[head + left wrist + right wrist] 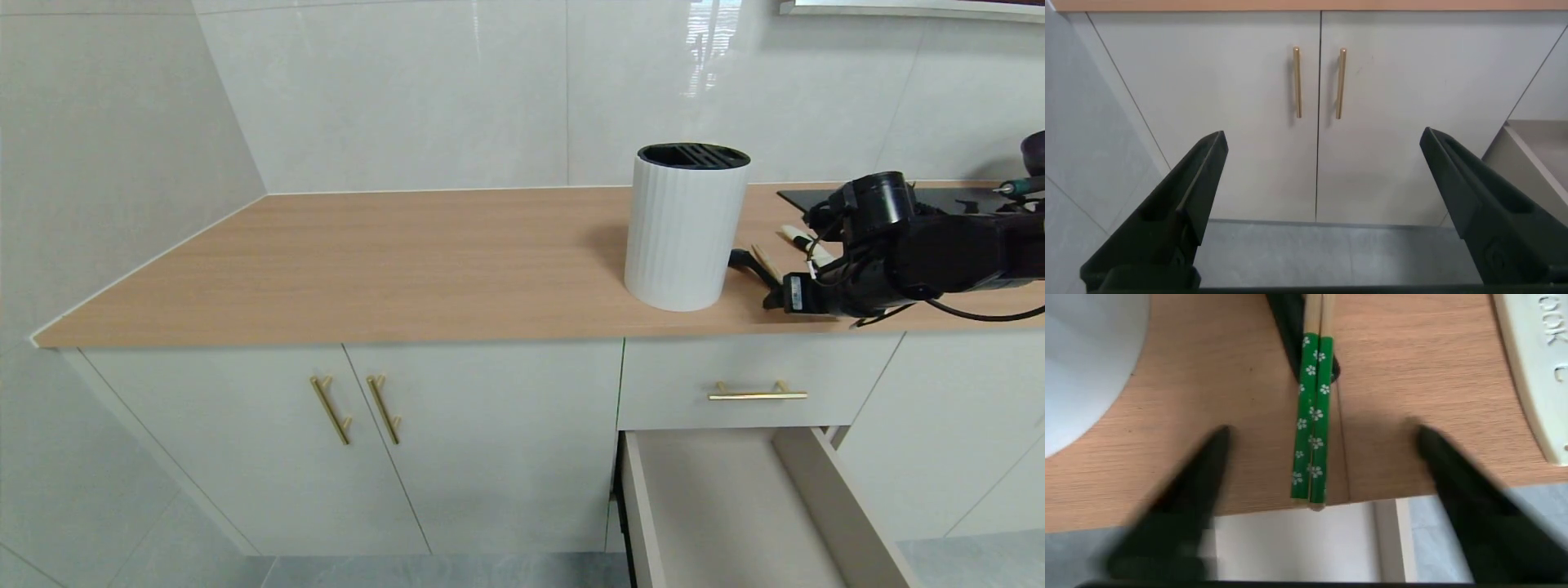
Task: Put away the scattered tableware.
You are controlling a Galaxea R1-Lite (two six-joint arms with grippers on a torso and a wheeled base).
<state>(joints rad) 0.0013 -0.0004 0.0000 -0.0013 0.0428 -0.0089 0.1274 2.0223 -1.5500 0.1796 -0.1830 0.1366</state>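
With jaws spread wide, the right gripper (1319, 433) is straddling the paired chopsticks (1313, 416) lying at the counter's (1413, 392) front edge near the white holder (684, 229) — light, stiff, slick, likely needing a pinch across both green ends — while the left gripper (1323, 135) is hanging open.

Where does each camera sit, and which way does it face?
Head view: on the head, looking down at counter, white holder, open drawer; right arm enters from the right.
Left wrist view: low, facing the cabinet doors, between its open jaws.
Right wrist view: above the counter edge, looking down at green chopsticks between its open jaws.
Shared: head and right wrist views show the white holder.
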